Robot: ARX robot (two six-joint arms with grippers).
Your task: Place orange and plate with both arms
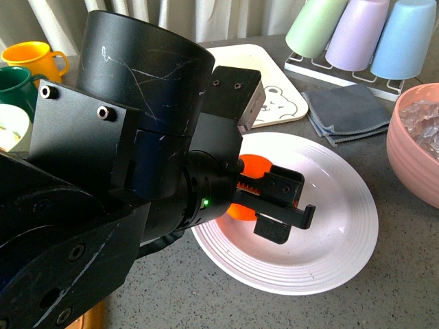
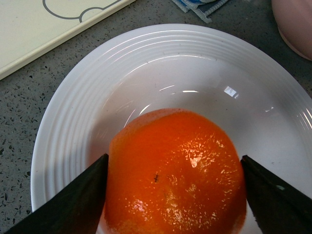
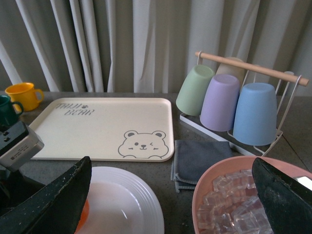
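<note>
Left gripper (image 2: 173,158): I read its fingers as pressed against both flanks of the orange (image 2: 175,190). The orange lies squarely between them, in the well of the plate (image 2: 73,122), toward its left side; whether it rests there I cannot tell. Right gripper (image 3: 170,163): spread wide, holding nothing, apart from the plate. By my judgement, the left arm is the nearer.

**Left claw clamped, right claw spread**

My left arm (image 1: 137,137) reaches from the desk's near left corner toward its middle. At its end, my left claw (image 1: 296,200) points down and away from me. Its fingers (image 2: 73,204) press on both flanks of the orange (image 2: 175,180). My right claw (image 3: 170,163) faces the desk's far edge, jaws spread wide.
</note>
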